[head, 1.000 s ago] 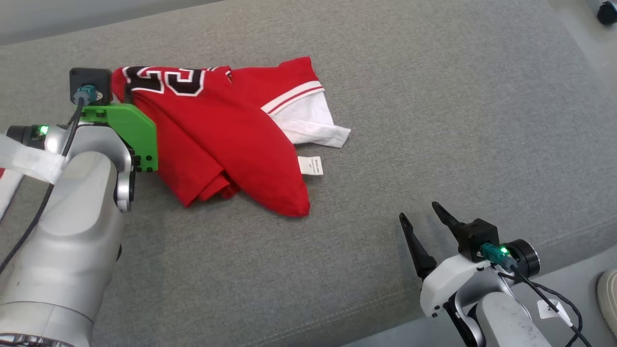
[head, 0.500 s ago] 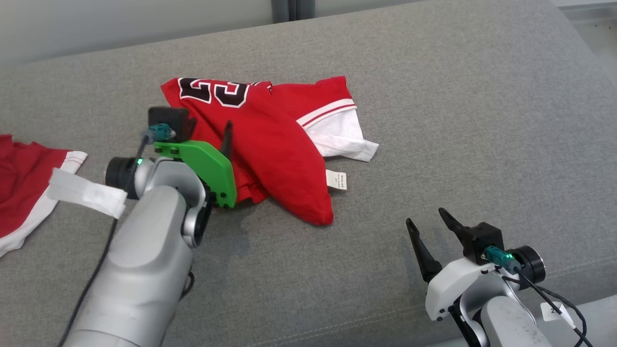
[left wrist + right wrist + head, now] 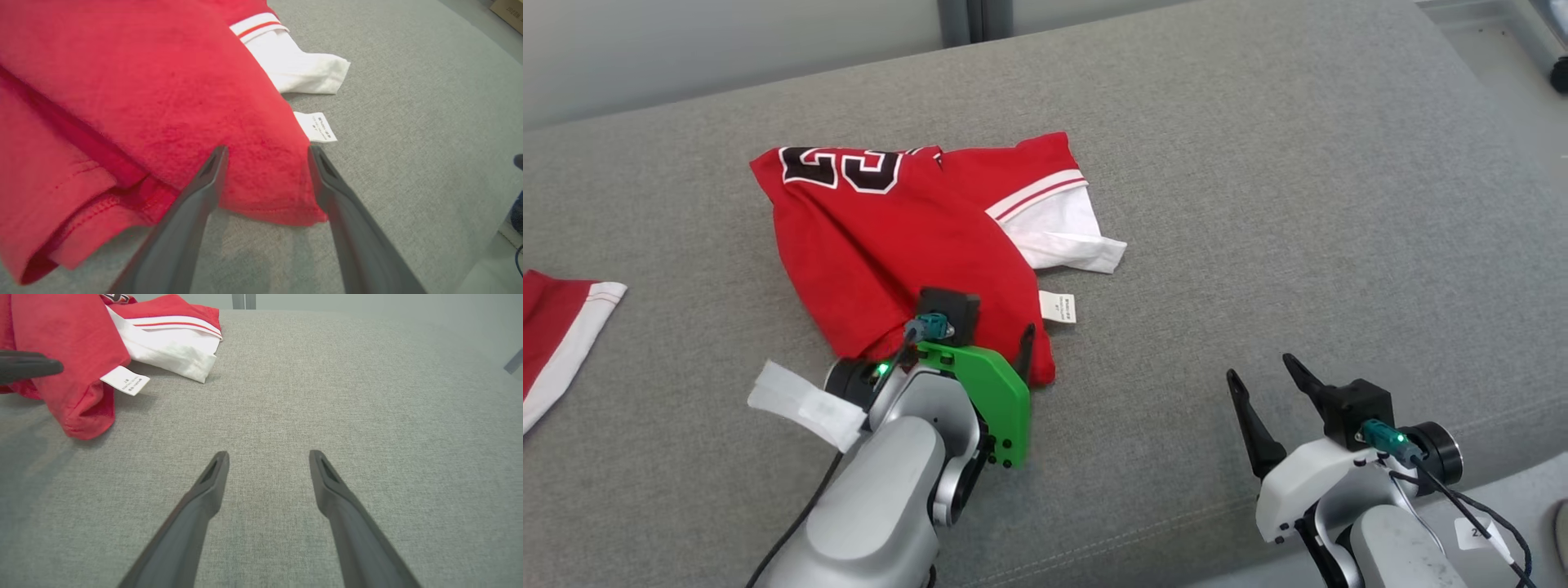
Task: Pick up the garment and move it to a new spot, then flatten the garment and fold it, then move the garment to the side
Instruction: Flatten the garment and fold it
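The right gripper is seen closest, at the lower right of the head view. Its two dark fingers are spread wide and empty, and bare grey upholstery lies under and ahead of the tips.

To its left, the left gripper is held low over the same padded surface. It is mounted ahead of a green bracket, and a strip of white tape hangs at the wrist behind. Its fingers are likewise parted wide, and nothing is pinched.

The near corner of the red garment is framed between the two fingertips. Whether the tips touch the cloth cannot be told. A small white care label lies on the upholstery just beyond the right-hand fingertip, beside the garment's edge.

Farther ahead of the left gripper, the garment is bunched in loose folds, with doubled layers to the left of the fingers. A white panel edged with red stripes is spread ahead and to the right. Black-and-white numerals are shown at the garment's far edge.

Well off to the left of the left gripper, part of another red and white cloth is seen at the edge of the head view.
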Controlling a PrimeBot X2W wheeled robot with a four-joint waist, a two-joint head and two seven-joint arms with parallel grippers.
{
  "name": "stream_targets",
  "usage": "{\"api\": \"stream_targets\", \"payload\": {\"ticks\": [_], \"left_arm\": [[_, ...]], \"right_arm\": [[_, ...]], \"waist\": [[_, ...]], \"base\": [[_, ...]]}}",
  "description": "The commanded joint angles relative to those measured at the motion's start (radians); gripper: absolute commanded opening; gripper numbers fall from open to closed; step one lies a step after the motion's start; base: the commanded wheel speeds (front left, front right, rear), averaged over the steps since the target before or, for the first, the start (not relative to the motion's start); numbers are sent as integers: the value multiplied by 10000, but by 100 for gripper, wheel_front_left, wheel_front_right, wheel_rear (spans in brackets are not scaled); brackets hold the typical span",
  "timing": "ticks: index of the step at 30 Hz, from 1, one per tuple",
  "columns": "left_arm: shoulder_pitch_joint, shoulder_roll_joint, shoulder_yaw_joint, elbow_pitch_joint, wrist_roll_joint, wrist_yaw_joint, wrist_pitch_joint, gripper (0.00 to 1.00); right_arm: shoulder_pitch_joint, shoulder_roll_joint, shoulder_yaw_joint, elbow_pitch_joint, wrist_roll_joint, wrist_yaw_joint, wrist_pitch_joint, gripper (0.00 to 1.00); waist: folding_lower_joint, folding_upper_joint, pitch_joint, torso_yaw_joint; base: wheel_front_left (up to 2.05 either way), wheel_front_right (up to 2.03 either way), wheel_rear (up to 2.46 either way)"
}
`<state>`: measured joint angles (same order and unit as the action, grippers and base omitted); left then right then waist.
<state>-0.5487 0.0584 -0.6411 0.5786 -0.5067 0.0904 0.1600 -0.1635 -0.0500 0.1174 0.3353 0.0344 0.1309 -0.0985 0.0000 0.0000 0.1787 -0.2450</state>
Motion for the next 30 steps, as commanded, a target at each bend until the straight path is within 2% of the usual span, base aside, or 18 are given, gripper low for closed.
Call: {"api": "stream_targets", "payload": {"ticks": [1,6,16,18,19,23,30], "left_arm": [[215,38,-107,-125,50,146,210,100],[568,145,-291,-421,93,661,883,100],[901,418,-454,-1037,164,858,1114,100],[921,450,-475,-1073,203,883,1051,9],[929,470,-490,-1083,205,885,1045,0],[1074,570,-404,-1218,108,1004,984,0],[1496,1244,-136,-1956,303,1504,727,0]], "right_arm": [[64,-8,-56,-31,60,-3,-82,100],[-7,-10,-90,38,169,-3,-205,100],[-130,-8,6,260,318,-3,-354,100],[-159,-12,22,306,314,-3,-375,100],[-169,-12,21,328,296,-3,-382,100],[-100,-10,-10,398,194,-3,-372,100],[118,-12,46,470,178,-3,-298,100]], "waist": [[0,0,321,-347],[0,0,551,-666],[0,0,644,-747],[0,0,607,-738],[0,0,574,-725],[0,0,401,-625],[0,0,2,-282]], "base": [[0,0,0],[0,0,0],[0,0,0],[0,0,0],[0,0,0],[0,0,0],[0,0,0]]}}
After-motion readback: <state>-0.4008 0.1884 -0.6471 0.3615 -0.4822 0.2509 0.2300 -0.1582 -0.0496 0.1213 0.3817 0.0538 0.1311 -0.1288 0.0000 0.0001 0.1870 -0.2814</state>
